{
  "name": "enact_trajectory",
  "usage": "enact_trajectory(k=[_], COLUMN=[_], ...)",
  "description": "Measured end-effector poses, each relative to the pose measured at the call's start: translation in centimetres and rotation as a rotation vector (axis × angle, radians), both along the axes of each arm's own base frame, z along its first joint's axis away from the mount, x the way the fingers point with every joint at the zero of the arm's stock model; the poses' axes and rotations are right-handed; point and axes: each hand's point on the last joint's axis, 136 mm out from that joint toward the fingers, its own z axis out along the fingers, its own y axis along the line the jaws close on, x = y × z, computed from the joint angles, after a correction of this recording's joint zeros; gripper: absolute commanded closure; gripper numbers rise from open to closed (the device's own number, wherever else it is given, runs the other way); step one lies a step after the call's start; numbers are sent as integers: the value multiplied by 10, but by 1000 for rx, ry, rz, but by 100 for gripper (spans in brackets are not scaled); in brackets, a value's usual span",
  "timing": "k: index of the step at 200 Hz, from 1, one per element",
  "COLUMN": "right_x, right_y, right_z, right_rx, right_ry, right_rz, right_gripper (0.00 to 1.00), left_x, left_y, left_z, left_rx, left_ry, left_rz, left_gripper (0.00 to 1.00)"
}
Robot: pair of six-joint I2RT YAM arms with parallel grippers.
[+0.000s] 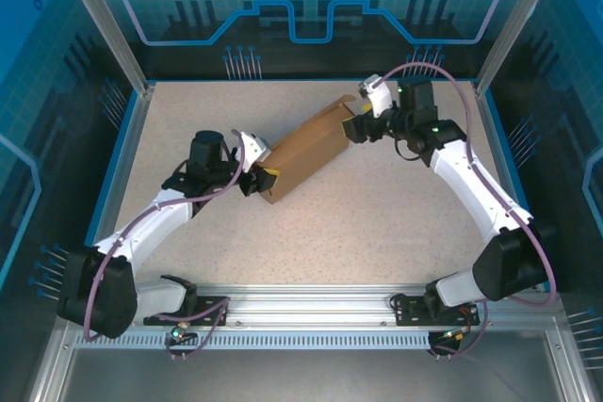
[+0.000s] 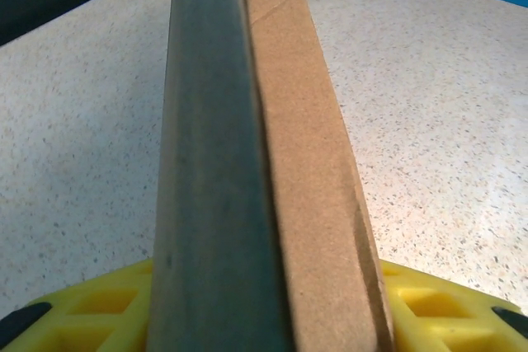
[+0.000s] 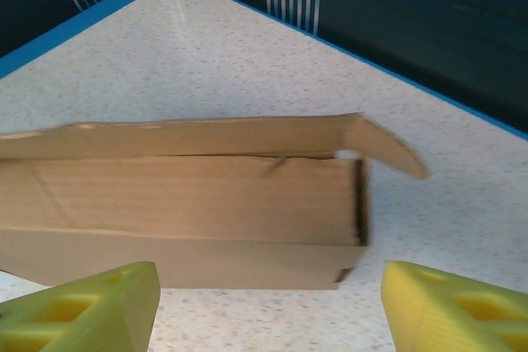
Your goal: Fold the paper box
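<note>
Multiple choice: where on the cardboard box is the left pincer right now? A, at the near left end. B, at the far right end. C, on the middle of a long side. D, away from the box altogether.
A: from above, the left pincer sits at the near left end of the box. Its wrist camera shows cardboard running between its yellow fingers. The right pincer is at the far end.

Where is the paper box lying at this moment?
In the top view the paper box lies diagonally on the table, its near-left end at the left gripper and its far-right end by the right gripper.
</note>
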Motion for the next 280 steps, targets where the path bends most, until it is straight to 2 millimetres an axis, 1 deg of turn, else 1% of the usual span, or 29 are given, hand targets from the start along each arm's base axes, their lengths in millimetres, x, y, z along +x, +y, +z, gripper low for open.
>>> enact_trajectory(k=[22,53,84,106,124,134,184,200,235,258,280], right_x=[7,8,9,4,1,-1,0,2,10,10,8], right_y=[-17,-24,-19,-15,-13,-11,-2,0,0,-1,-1], right_z=[6,3,-5,-15,-23,-26,-45,-51,-62,-67,-67], right_rx=[-44,-118,-186,-227,-254,-262,-309,-324,-358,-368,-365], right_ry=[-57,-103,-112,-102,-94,-87,-57,-46,-26,-12,-3], right_rz=[18,93,216,299,356,379,455,463,469,468,469], right_gripper=[28,28,31,35,40,43,48,54,72,78,85], left_x=[-5,-16,-23,-23,-24,-25,-25,-25,-25,-25,-25], left_y=[5,10,16,20,21,21,22,21,22,22,22], left_z=[6,1,-7,-16,-23,-24,-27,-27,-27,-28,-28], left_rx=[8,16,27,42,53,57,65,65,65,65,65], left_ry=[-2,3,24,48,63,68,65,65,67,69,70], left_rz=[-58,-129,-165,-173,-183,-187,-196,-196,-196,-196,-195], left_gripper=[58,59,57,55,55,55,55,55,56,55,56])
